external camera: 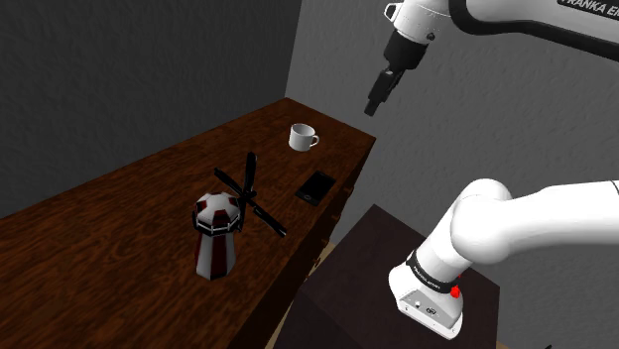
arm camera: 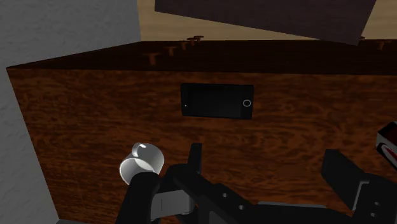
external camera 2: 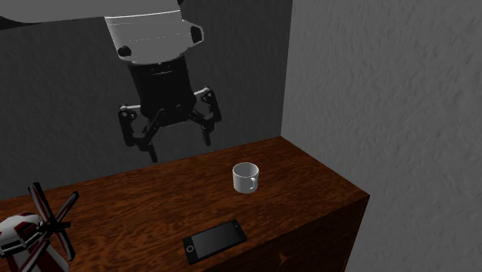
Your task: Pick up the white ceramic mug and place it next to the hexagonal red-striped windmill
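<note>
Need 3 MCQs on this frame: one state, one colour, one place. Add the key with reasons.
1. End effector: A open, empty; B shut on mug; C shut on phone.
2. Mug colour: A red; B white; C black.
3. Phone lies: A in mug; B on table near its edge; C in end effector.

Key: 1 A, its fingers stand apart above the table, clasping nothing. 2 B, it is plain white. 3 B, it lies flat on the wood by the edge.
</note>
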Action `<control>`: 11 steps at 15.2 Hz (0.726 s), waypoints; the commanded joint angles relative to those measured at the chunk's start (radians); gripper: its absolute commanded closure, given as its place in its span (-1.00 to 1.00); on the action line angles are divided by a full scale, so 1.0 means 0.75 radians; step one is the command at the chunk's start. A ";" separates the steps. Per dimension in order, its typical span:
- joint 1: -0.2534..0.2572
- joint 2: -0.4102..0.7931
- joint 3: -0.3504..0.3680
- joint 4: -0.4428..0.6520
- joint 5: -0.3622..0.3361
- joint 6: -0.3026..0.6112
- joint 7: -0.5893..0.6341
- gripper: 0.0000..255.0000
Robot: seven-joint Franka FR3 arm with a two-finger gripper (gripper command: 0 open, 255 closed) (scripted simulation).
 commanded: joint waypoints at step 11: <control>-0.051 0.381 -0.126 -0.007 -0.056 0.378 -0.118 -1.00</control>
